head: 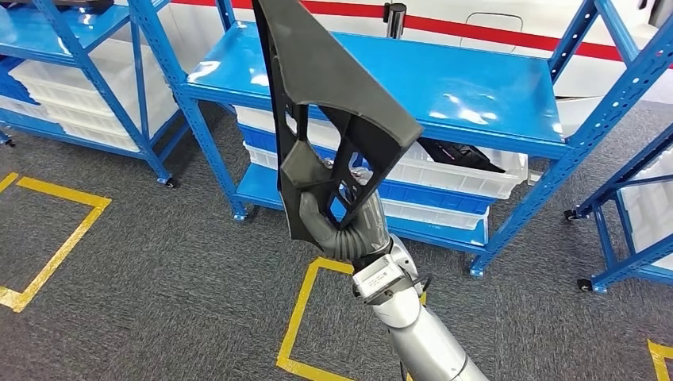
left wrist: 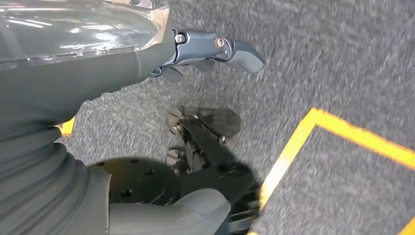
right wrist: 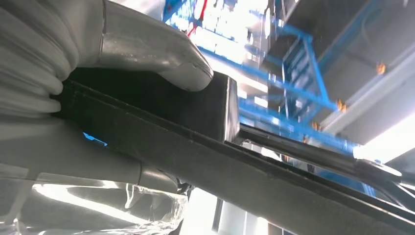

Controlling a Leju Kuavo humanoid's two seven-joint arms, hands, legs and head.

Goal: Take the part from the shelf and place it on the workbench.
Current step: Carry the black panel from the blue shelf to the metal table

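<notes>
The part is a large black plastic panel, roughly triangular, with ribs and cut-outs on its underside. My right hand grips it near its lower end and holds it upright in the air in front of the blue shelf. In the right wrist view the thumb presses on the part's thick black edge. My left hand hangs over the grey carpet with its fingers apart and nothing in it.
White bins fill the shelf's lower levels. Further blue racks stand at the left and right. Yellow tape marks squares on the carpet below the part.
</notes>
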